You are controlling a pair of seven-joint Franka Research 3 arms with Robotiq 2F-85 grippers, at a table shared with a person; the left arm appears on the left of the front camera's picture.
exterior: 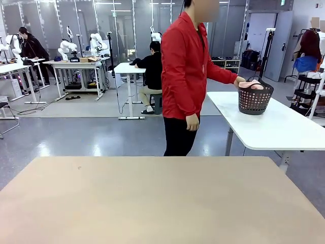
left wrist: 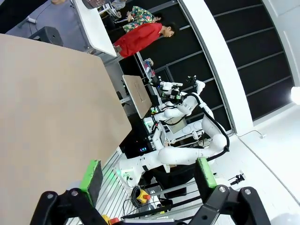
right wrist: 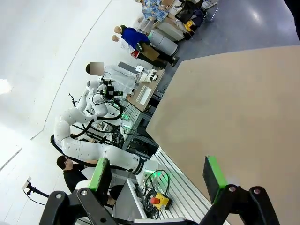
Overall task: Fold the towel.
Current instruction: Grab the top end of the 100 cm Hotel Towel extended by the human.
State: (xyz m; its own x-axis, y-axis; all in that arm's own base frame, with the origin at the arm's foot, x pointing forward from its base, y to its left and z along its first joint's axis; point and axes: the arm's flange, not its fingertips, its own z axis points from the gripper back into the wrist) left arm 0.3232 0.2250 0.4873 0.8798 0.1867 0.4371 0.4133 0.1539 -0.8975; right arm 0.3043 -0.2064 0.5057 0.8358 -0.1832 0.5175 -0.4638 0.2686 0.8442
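The salmon-pink towel [exterior: 252, 85] lies bunched in a dark basket [exterior: 255, 99] on a white side table [exterior: 274, 127] at the right, beyond my table. A person in a red jacket [exterior: 186, 66] stands at the far side with one hand at the basket's rim. My left gripper [left wrist: 149, 174] is open, its green pads [left wrist: 92, 174] wide apart with nothing between them, off the edge of the tan table [left wrist: 47, 103]. My right gripper [right wrist: 158, 176] is open too, held off the edge of the same tan table [right wrist: 234, 108].
The tan table [exterior: 157, 198] spreads bare across the front view. The other arm [left wrist: 187, 152] stretches beyond the left gripper. In the right wrist view, the other arm [right wrist: 93, 150] and a red emergency button [right wrist: 156, 200] sit below the table edge.
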